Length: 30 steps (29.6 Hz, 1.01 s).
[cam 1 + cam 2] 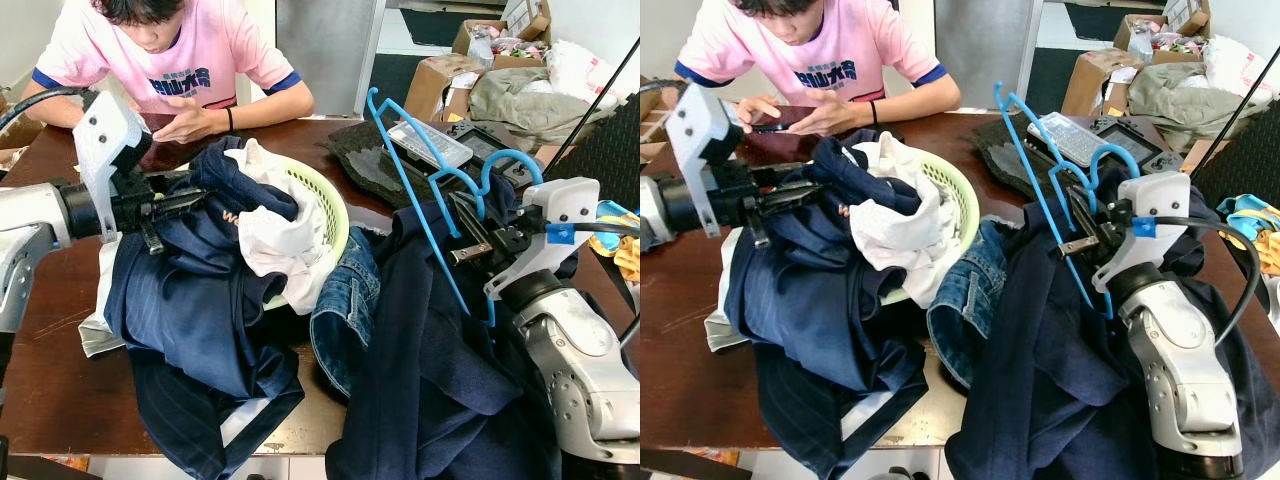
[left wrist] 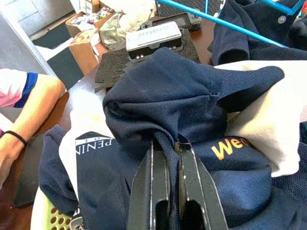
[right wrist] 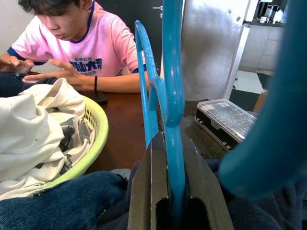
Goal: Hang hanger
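Currently the right gripper is clamped on the blue hanger, fingers pinching its thin bar above a dark navy garment heaped at the table's right edge. Left gripper is pinched on a fold of the navy polo shirt over the green laundry basket. Hanger looks light, stiff plastic, smooth, so likely to pivot in a two-finger grip; holding near the hook neck seems safest. Fabric is soft and floppy, will drag and snag.
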Tool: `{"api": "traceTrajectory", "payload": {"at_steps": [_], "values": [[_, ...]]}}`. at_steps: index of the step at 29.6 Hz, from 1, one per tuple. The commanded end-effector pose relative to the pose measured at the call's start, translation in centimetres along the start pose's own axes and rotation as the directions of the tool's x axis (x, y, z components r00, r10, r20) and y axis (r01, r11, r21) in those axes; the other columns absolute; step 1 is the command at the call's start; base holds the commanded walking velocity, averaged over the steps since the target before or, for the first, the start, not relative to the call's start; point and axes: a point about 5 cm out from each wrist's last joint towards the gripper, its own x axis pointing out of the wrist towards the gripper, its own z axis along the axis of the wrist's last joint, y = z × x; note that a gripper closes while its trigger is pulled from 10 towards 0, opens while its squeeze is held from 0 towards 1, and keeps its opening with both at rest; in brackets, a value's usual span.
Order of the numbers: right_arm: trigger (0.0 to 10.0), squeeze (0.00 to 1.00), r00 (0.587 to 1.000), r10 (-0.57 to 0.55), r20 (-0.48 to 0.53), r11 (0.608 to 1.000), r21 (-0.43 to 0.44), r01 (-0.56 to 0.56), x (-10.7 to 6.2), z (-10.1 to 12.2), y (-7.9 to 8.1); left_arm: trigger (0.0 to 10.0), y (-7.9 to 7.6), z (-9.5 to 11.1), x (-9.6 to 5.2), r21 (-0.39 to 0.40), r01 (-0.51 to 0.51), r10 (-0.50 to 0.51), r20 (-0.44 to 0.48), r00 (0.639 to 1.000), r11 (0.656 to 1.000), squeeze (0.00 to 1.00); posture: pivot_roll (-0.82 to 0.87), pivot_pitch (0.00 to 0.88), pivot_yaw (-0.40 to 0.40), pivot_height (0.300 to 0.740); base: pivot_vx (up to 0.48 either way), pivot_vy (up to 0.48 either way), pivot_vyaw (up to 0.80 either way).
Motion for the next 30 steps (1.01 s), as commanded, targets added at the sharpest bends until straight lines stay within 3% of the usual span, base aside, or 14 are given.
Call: {"api": "traceTrajectory", "payload": {"at_steps": [1,4,5,7,10,13,15,17,19,21,23,24,27,30], "values": [[10.0,0.00,1.000,-0.009,0.000,1.000,-0.003,0.009,-0.3,0.1,-0.2,0.0,0.3,0.8,-0.2,0.046,-0.003,0.003,0.007,1.000,0.999,0.00,0.11,0.203,-0.020,0.740,0.000,0.000,0.00],[10.0,0.00,1.000,-0.007,0.002,1.000,-0.001,0.007,-0.2,0.1,-0.1,0.0,1.4,3.2,-0.1,0.045,-0.071,0.065,0.122,0.990,0.996,0.00,0.11,0.203,-0.020,0.740,0.000,0.000,0.00],[10.0,0.00,1.000,-0.005,0.004,1.000,0.002,0.005,-0.2,0.1,0.0,0.0,2.7,7.2,-0.2,0.025,-0.137,0.123,0.305,0.944,0.990,0.00,0.11,0.199,-0.020,0.740,0.000,0.000,0.00],[10.0,0.00,1.000,-0.005,0.004,1.000,0.003,0.005,-0.2,0.1,0.1,0.0,3.3,9.7,-0.7,0.018,-0.167,0.145,0.404,0.903,0.986,0.00,0.11,0.198,-0.020,0.740,0.000,0.000,0.00],[10.0,0.00,1.000,-0.004,0.004,1.000,0.004,0.004,-0.2,0.0,0.1,0.0,3.6,11.2,-1.1,0.014,-0.183,0.155,0.463,0.872,0.983,0.00,0.11,0.196,-0.018,0.740,0.000,0.000,0.00],[10.0,0.00,1.000,-0.006,0.006,1.000,0.004,0.006,-0.2,0.0,0.1,0.0,5.0,16.5,-3.9,-0.008,-0.221,0.172,0.657,0.734,0.975,0.00,0.12,0.185,-0.014,0.740,0.000,0.000,0.00],[10.0,0.00,1.000,-0.005,0.007,1.000,0.005,0.005,-0.2,0.0,0.1,0.0,5.1,17.2,-4.5,-0.008,-0.226,0.171,0.679,0.714,0.974,0.00,0.12,0.184,-0.013,0.740,0.000,0.000,0.00],[10.0,0.00,1.000,-0.004,0.007,1.000,0.005,0.004,-0.1,0.0,0.2,0.0,5.3,17.0,-4.8,-0.014,-0.237,0.185,0.669,0.720,0.971,0.00,0.12,0.181,-0.011,0.740,0.000,0.000,0.00],[10.0,0.00,1.000,-0.003,0.007,1.000,0.007,0.003,-0.2,-0.1,0.3,0.0,4.5,15.0,-4.8,-0.035,-0.136,0.129,0.624,0.771,0.990,0.00,0.12,0.179,-0.009,0.740,0.000,0.000,0.00],[10.0,0.00,1.000,-0.003,0.007,1.000,0.007,0.003,-0.2,-0.1,0.3,0.0,4.5,15.0,-4.8,-0.035,-0.136,0.129,0.624,0.771,0.990,0.00,0.12,0.179,-0.009,0.740,0.000,0.000,0.00],[10.0,0.00,1.000,-0.004,0.005,1.000,0.007,0.004,-0.3,-0.1,0.3,0.7,2.0,12.3,-5.1,-0.036,0.064,-0.034,0.552,0.833,0.997,0.00,0.12,0.177,-0.009,0.740,0.000,0.000,0.00],[10.0,0.00,1.000,-0.004,0.005,1.000,0.007,0.004,-0.3,-0.1,0.3,0.7,2.0,12.3,-5.1,-0.036,0.064,-0.034,0.552,0.833,0.997,0.00,0.12,0.177,-0.009,0.740,0.000,0.000,0.00],[10.0,0.00,1.000,-0.005,0.002,1.000,0.005,0.005,-0.4,-0.2,0.2,0.2,0.0,8.4,-5.9,-0.115,0.204,-0.140,0.415,0.899,0.972,0.00,0.12,0.178,-0.008,0.740,0.000,0.000,0.00],[10.0,0.00,1.000,-0.004,0.001,1.000,0.006,0.004,-0.4,-0.2,0.2,0.0,-0.6,7.2,-6.5,-0.166,0.234,-0.155,0.385,0.910,0.958,0.00,0.13,0.178,-0.010,0.740,0.000,0.000,0.00]]}}
